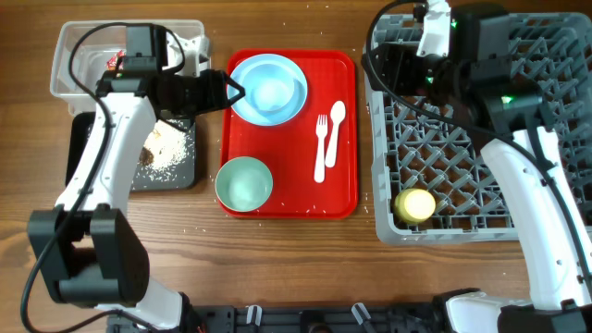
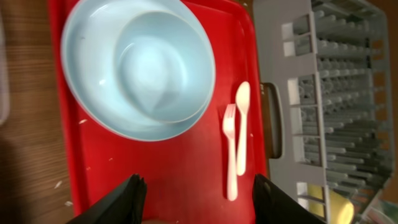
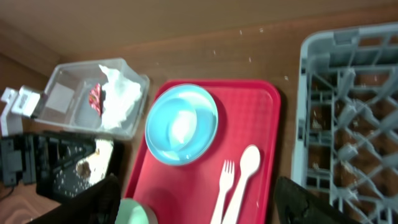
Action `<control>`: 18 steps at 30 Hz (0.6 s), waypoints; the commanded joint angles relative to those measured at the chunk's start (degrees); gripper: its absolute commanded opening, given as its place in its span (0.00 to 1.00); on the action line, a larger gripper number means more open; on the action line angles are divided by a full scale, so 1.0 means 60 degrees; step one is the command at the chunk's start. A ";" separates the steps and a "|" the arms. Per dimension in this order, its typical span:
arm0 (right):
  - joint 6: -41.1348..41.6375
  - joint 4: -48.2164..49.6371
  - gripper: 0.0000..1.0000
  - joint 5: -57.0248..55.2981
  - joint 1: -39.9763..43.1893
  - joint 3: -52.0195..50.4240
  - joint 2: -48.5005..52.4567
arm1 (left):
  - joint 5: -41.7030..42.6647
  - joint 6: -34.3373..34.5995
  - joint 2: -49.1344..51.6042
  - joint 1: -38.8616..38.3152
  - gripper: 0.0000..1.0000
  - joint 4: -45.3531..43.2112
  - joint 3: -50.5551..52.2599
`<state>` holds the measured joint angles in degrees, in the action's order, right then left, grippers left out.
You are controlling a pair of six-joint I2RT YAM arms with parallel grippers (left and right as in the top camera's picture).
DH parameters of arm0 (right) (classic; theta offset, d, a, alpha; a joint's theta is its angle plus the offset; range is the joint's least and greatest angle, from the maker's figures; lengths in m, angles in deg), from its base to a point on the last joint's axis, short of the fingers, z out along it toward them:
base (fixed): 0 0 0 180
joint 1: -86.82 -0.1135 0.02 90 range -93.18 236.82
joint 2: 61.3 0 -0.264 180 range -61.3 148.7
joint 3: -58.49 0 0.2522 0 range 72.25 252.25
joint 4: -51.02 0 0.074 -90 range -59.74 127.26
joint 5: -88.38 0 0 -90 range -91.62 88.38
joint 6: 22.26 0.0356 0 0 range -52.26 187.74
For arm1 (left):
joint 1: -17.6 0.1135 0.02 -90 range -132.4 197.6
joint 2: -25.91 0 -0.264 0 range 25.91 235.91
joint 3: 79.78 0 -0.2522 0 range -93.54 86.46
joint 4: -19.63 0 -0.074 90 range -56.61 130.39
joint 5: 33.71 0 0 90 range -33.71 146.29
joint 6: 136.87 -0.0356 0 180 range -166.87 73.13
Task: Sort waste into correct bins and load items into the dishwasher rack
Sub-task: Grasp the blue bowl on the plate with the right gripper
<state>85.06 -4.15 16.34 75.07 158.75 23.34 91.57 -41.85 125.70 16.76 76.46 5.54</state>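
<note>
A pale blue plate (image 1: pixel 242 74) with a small bowl (image 1: pixel 276 91) in it sits at the back of the red serving tray (image 1: pixel 291 194). A second bowl (image 1: pixel 244 183) stands at the tray's front left. A white fork (image 1: pixel 320 148) and spoon (image 1: pixel 335 125) lie to the right. My left gripper (image 1: pixel 231 91) is open and empty at the plate's left edge; in the left wrist view (image 2: pixel 198 202) it hovers over the bare tray. My right gripper (image 1: pixel 393 67) is open and empty over the rack's back left corner. A yellow cup (image 1: pixel 415 204) lies in the grey dishwasher rack (image 1: pixel 462 231).
The clear tub (image 1: pixel 79 79) at the back left holds the white napkin (image 1: pixel 190 51) and the red wrapper (image 1: pixel 115 62). The black tray (image 1: pixel 180 171) in front of it holds food scraps with rice grains (image 1: pixel 165 148). My left arm reaches over both bins.
</note>
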 commanded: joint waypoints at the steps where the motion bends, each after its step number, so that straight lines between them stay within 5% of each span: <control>1: 0.0393 0.0492 0.80 -0.0361 -0.0525 0.0131 0.0386 | -0.1111 -0.0047 -0.0634 0.0073 0.59 0.0168 -0.0015; 18: 0.1348 0.3122 0.74 -0.0790 -0.2182 0.0131 0.3330 | -0.2816 -0.0044 -0.1257 0.0120 0.71 0.0820 -0.0011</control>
<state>90.87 12.83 13.17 63.16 158.75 40.08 77.76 -41.87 119.03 16.94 80.50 5.54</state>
